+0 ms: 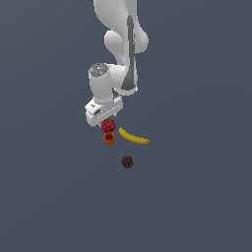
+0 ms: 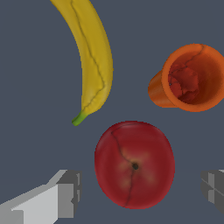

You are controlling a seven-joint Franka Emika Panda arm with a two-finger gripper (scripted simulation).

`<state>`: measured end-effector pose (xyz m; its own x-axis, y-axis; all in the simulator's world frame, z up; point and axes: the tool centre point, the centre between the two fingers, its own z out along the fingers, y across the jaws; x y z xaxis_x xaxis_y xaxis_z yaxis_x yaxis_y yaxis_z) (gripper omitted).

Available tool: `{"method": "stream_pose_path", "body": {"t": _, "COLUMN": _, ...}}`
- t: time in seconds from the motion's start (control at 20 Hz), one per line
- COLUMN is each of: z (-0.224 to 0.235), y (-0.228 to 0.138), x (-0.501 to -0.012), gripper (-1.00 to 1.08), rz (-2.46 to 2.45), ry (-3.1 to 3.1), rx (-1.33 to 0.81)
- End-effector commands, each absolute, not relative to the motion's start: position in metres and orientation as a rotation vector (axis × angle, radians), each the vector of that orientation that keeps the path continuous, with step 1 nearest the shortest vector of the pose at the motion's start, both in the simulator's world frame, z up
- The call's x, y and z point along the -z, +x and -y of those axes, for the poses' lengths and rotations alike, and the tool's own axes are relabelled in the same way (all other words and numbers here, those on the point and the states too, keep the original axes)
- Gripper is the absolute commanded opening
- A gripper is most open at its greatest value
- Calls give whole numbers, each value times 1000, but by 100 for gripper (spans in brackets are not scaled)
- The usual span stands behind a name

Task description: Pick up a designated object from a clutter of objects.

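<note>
The designated object, a glossy red apple (image 1: 109, 125) (image 2: 134, 164), sits on the grey floor at the back of the clutter of objects. My gripper (image 1: 104, 119) (image 2: 140, 190) hangs right over it, open, with one grey finger (image 2: 65, 194) on each side of the fruit and a gap between pads and skin. In the wrist view the apple fills the space between the fingers. Just in front of the apple stands the orange cup (image 1: 109, 139) (image 2: 190, 78).
A yellow banana (image 1: 133, 137) (image 2: 91, 52) lies to the exterior view's right of the apple and cup. A dark maroon bumpy ball (image 1: 127, 162) rests farther forward, apart from the others. The white arm (image 1: 120, 49) rises behind the group.
</note>
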<state>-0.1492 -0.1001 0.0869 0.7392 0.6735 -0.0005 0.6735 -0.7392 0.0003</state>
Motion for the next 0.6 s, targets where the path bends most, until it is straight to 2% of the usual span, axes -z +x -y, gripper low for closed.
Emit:
{"method": "stream_pose_path", "body": {"t": 0.0, "z": 100, "y": -150, "x": -79, "gripper": 100, "rz": -1135, "ry": 2929, "rx": 1}}
{"method": "stream_pose_path", "body": {"t": 0.55, "z": 100, "y": -150, "x": -47, "gripper": 100, "rz": -1138, "ry": 2928, "rx": 1}}
